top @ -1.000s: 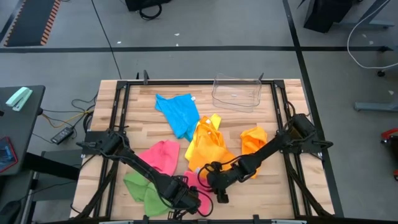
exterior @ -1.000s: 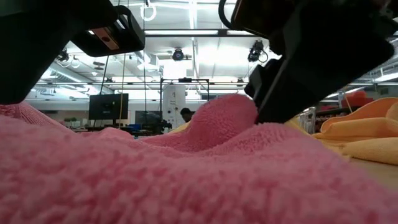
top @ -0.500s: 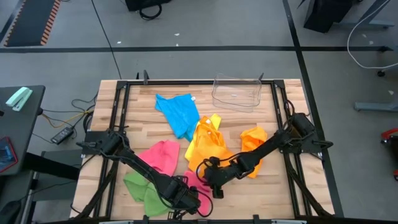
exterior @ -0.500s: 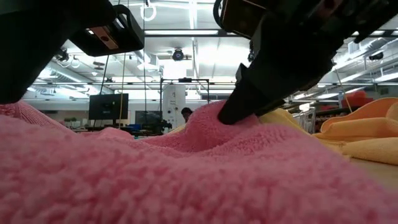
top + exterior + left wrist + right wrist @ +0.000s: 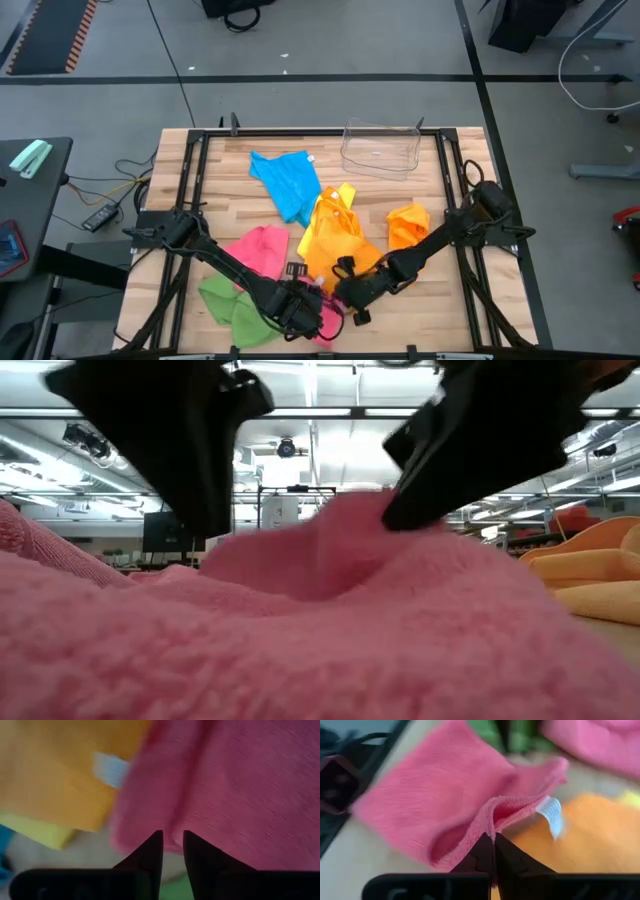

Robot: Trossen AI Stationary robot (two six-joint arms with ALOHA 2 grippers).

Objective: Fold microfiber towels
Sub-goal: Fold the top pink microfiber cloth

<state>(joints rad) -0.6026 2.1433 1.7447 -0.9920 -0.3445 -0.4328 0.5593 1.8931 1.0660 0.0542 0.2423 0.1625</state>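
The right gripper is pinched shut on the edge of a pink towel near the table's front edge, its fingers pressed together around a raised fold of the cloth beside a white tag. The left gripper sits just beside it on the same towel, its fingers nearly together with a narrow gap, not gripping the pink hem. In the high view both grippers meet over this cloth, the left and the right almost touching.

The table is light wood in a black frame. An orange-yellow towel, the largest heap, lies crumpled in the middle. A blue towel lies farther back, touching that heap. A second pink towel lies on the left, with a green towel near the front left corner under the left arm. A small orange towel lies to the right, beside the right arm. A clear bin stands at the back edge.

From the low view, pink cloth fills the foreground, lifted into a ridge between the two dark grippers.
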